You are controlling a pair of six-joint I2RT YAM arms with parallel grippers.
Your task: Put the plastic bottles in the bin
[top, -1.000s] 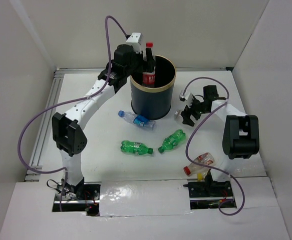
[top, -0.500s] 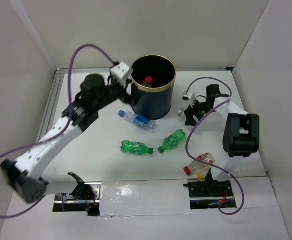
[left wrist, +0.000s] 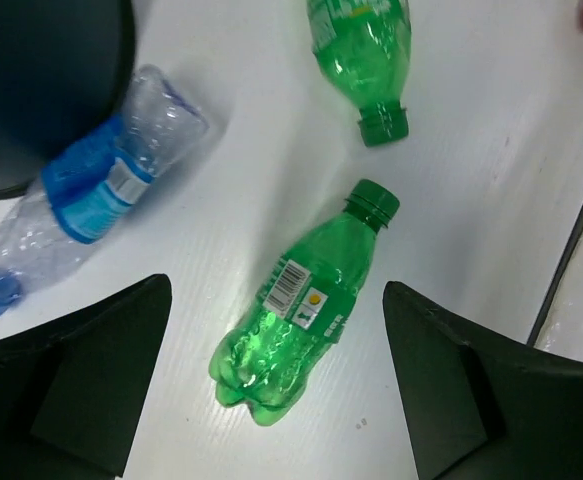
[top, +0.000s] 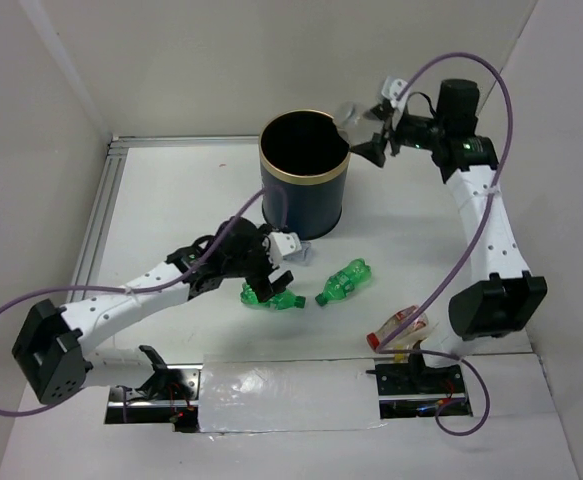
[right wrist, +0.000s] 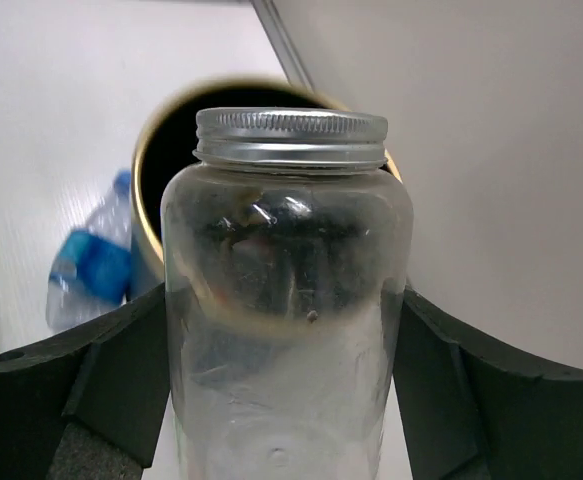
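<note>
The dark bin [top: 304, 195] with a gold rim stands at the back middle. My right gripper [top: 359, 128] is shut on a clear bottle [top: 349, 112] with a silver cap [right wrist: 291, 137] and holds it high, just right of the bin's rim [right wrist: 151, 190]. My left gripper [top: 264, 283] is open and low over a green bottle [top: 279, 298] lying on the table; the bottle [left wrist: 306, 300] lies below the open fingers [left wrist: 101, 370], apart from both. A second green bottle [left wrist: 361, 50] and a clear blue-labelled bottle [left wrist: 91, 190] lie nearby.
A clear bottle with a red cap [top: 396, 325] lies near the right arm's base. The second green bottle [top: 344, 281] lies right of the left gripper. White walls enclose the table on three sides.
The left arm let a red-capped bottle drop into the bin, then swung down to the green bottle. The right arm lifted the clear bottle from the table up to the bin's rim.
</note>
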